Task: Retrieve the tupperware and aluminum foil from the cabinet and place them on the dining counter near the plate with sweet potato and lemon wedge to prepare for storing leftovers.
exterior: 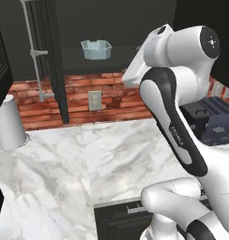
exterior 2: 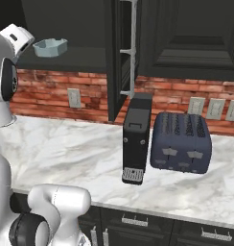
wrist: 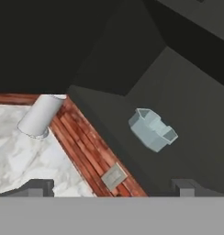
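Tupperware (exterior: 96, 49) pale blue, translucent; cabinet (exterior: 116, 18) black; wall (exterior: 83, 96) red brick; desk (exterior: 88, 154) white-grey marble; toaster (exterior 2: 181, 142) dark blue; coffee machine (exterior 2: 137, 137) black; paper roll (exterior: 11, 124) white.

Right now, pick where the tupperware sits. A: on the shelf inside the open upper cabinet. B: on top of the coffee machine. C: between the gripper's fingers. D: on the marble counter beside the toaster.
A: the pale blue tupperware rests on the dark shelf of the open cabinet, above the brick backsplash, and the open gripper is apart from it, with nothing between its fingertips.
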Tool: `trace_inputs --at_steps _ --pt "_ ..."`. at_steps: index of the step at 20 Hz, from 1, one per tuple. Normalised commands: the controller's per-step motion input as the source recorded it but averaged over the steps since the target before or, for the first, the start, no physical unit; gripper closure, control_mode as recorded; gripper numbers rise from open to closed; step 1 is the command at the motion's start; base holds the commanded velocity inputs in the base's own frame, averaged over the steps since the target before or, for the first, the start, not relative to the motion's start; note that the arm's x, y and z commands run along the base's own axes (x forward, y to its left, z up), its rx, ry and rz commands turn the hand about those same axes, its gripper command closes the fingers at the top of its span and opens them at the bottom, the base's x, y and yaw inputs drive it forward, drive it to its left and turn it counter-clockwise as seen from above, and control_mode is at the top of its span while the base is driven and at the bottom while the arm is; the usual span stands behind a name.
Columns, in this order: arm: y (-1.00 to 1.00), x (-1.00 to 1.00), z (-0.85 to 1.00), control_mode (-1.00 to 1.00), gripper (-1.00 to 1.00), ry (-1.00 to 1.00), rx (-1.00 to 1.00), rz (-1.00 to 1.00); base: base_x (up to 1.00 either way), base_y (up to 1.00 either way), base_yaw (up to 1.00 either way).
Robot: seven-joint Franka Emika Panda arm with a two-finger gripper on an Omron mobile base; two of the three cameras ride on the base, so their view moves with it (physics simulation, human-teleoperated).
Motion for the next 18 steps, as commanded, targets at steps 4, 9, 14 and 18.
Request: trace_inputs --at_steps 4,9,14,18 --pt "0.00 0.49 0.00 -1.00 -1.00 0.00 0.03 0.00 0.00 0.00 0.00" --pt "0.07 0.65 0.00 -1.00 -1.00 0.00 0.02 0.00 0.00 0.00 0.00" --pt "0.21 0.73 0.00 -1.00 -1.00 0.00 0.01 0.00 0.00 0.00 0.00" --pt "0.24 0.68 0.00 -1.00 -1.00 0.01 0.00 0.00 0.00 0.00 0.00"
